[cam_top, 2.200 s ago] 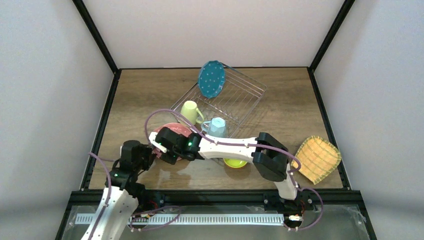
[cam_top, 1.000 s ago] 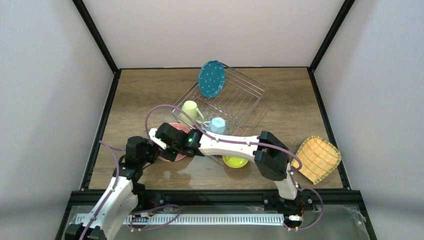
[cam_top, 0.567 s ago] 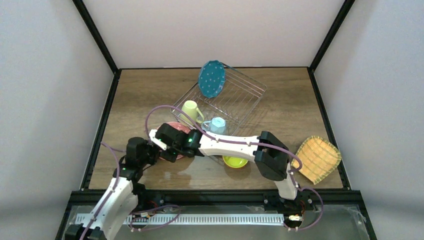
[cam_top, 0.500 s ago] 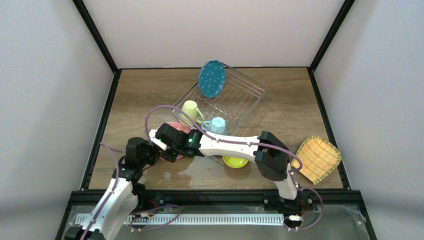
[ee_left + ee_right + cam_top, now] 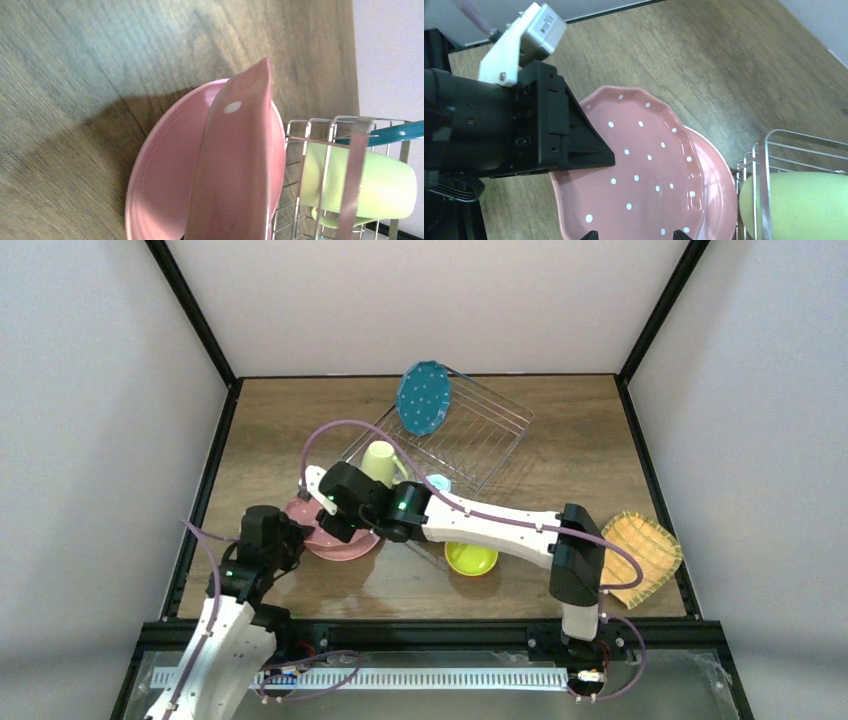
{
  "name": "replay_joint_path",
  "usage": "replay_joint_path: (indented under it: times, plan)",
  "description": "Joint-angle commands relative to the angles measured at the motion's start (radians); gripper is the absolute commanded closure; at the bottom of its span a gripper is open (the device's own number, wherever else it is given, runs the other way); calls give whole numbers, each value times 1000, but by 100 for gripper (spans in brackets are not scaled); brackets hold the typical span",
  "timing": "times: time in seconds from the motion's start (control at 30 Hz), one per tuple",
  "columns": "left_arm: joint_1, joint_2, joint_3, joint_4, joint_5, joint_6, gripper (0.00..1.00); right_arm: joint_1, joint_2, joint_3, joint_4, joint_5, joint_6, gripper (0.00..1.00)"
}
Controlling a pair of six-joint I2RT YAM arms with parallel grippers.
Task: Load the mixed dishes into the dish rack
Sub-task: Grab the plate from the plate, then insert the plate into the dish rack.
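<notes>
A pink plate with white dots hangs tilted over a plain pink plate that lies on the table by the dish rack's corner. My left gripper is shut on the dotted plate's left rim, its black fingers clamped there. In the left wrist view the dotted plate shows edge-on above the plain plate. My right gripper stands open just off the dotted plate's near rim, holding nothing. The dish rack holds a blue dotted plate on edge and a pale green mug.
A light blue mug peeks out behind my right arm at the rack's near side. A lime bowl sits on the table under that arm. A yellow checked pot holder lies at the right edge.
My right gripper has opened and let go of the dotted pink plate, and that arm has shifted slightly toward the rack. The left gripper closed on the plate's rim and now carries it.
</notes>
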Motion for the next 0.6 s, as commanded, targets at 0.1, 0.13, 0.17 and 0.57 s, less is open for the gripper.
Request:
replay_joint_path:
  times: [0.1, 0.13, 0.17, 0.57]
  plan:
    - [0, 4, 236, -90, -103, 88, 97, 1, -87, 18, -27, 108, 67, 7]
    - [-1, 20, 270, -109, -115, 109, 97, 1, -97, 16, -22, 129, 73, 6]
    - [-1, 47, 307, -129, -124, 133, 97, 1, -105, 14, -16, 157, 80, 5]
    - [-1, 463, 988, -336, -286, 583, 97, -88, -199, -15, 1, 445, 227, 1]
